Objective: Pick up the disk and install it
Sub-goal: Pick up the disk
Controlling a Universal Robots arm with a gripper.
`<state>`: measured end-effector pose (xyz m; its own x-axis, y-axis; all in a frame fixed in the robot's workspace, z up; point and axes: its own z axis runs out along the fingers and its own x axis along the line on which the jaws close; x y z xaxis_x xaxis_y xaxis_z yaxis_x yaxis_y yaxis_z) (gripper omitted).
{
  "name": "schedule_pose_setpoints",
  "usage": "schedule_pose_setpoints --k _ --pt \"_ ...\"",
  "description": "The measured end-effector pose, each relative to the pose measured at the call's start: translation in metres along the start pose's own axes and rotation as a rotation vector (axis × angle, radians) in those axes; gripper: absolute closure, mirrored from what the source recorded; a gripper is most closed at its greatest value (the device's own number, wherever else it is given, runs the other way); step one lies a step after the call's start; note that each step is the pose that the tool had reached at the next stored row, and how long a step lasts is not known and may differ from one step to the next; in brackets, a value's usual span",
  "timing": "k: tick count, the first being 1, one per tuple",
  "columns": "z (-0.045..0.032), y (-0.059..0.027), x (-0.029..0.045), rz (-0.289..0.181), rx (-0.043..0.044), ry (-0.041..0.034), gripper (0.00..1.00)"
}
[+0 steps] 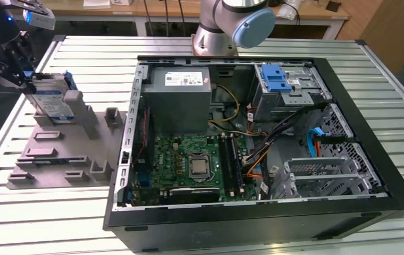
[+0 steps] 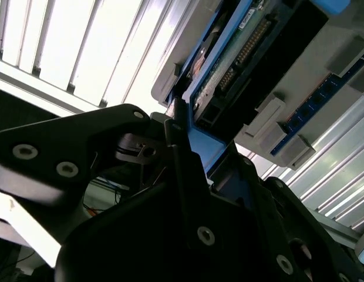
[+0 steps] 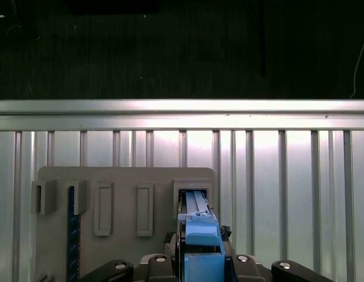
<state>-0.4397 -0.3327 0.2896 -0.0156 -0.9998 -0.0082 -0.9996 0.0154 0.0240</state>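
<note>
The disk (image 1: 51, 100), a silver drive with a white-and-blue label in a blue carrier bracket, stands upright on edge in the grey moulded holder fixture (image 1: 64, 154) at the exterior view's left. My gripper (image 1: 22, 75) reaches it from the far left and is shut on its upper edge. In the first wrist view the blue bracket of the disk (image 3: 199, 235) runs out from between the black fingers into a slot of the holder fixture (image 3: 126, 176). In the second wrist view a black finger (image 2: 177, 147) presses against the disk's blue bracket (image 2: 201, 141).
An open computer case (image 1: 259, 212) lies on the ribbed metal table (image 1: 39, 223), to the exterior view's right of the fixture. Inside it are a motherboard (image 1: 191, 164), a power supply (image 1: 181, 98) and a metal drive cage with a blue latch (image 1: 276, 79). The arm's base (image 1: 223, 26) stands behind the case.
</note>
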Motion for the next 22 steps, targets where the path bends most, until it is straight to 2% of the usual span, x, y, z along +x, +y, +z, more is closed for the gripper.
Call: schedule_pose_setpoints --k 22 --pt "-0.0062 0.0002 0.0 0.0 0.0 0.0 0.64"
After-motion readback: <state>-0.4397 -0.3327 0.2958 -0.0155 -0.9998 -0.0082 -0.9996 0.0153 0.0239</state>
